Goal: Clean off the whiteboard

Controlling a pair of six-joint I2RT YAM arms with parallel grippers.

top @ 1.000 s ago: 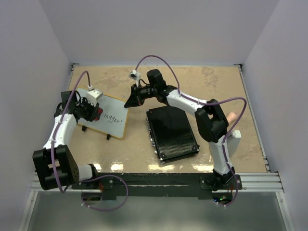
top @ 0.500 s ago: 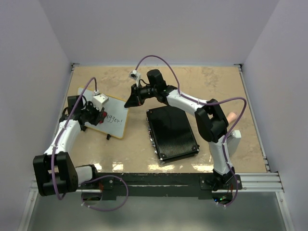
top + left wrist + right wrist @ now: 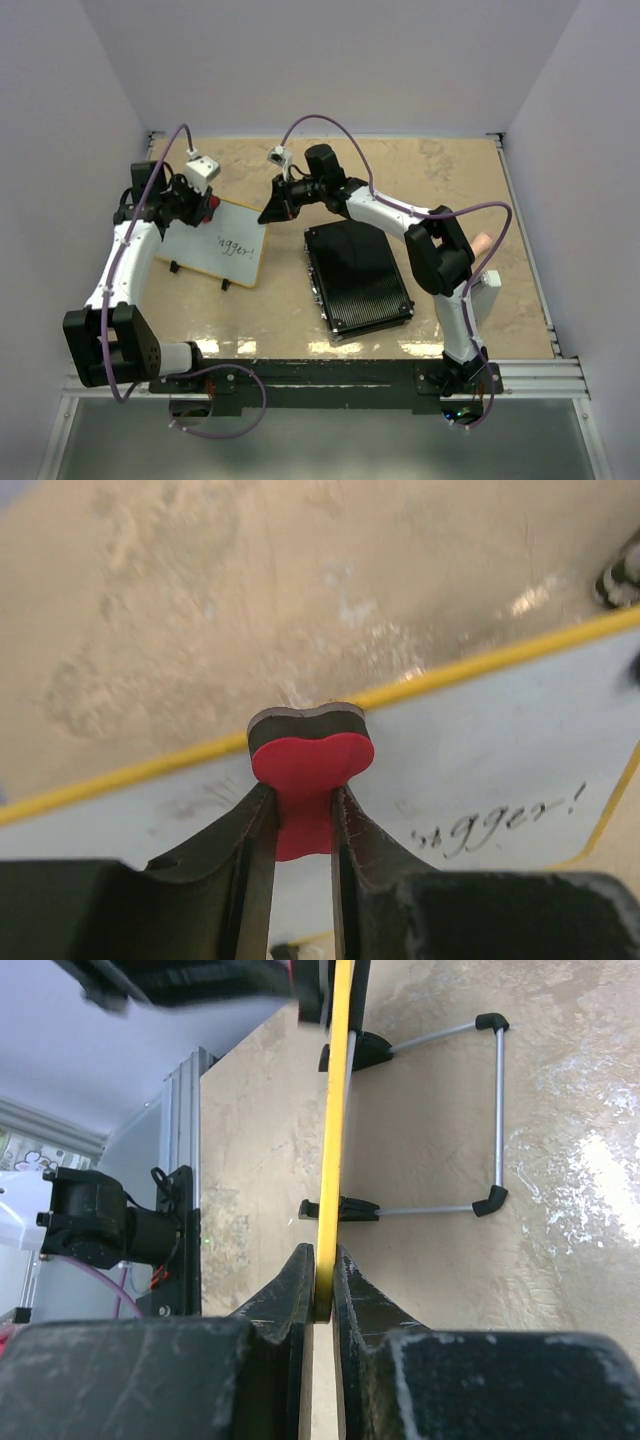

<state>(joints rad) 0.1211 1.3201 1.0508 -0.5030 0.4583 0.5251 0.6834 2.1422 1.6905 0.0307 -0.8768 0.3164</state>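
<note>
Mid-wipe: left gripper (image 3: 300, 798) pinches the red eraser (image 3: 310, 755), right gripper (image 3: 322, 1262) clamps the whiteboard (image 3: 230, 222) edge; next, sweep right across the writing (image 3: 500, 825).

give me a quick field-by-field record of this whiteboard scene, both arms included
left end effector: shut on red eraser, at the far edge of the whiteboard
right end effector: shut on the whiteboard's frame edge
writing: "gger!" legible, faint smudges to its left
nearby: black ribbed case, right of the board, apart from it
</note>
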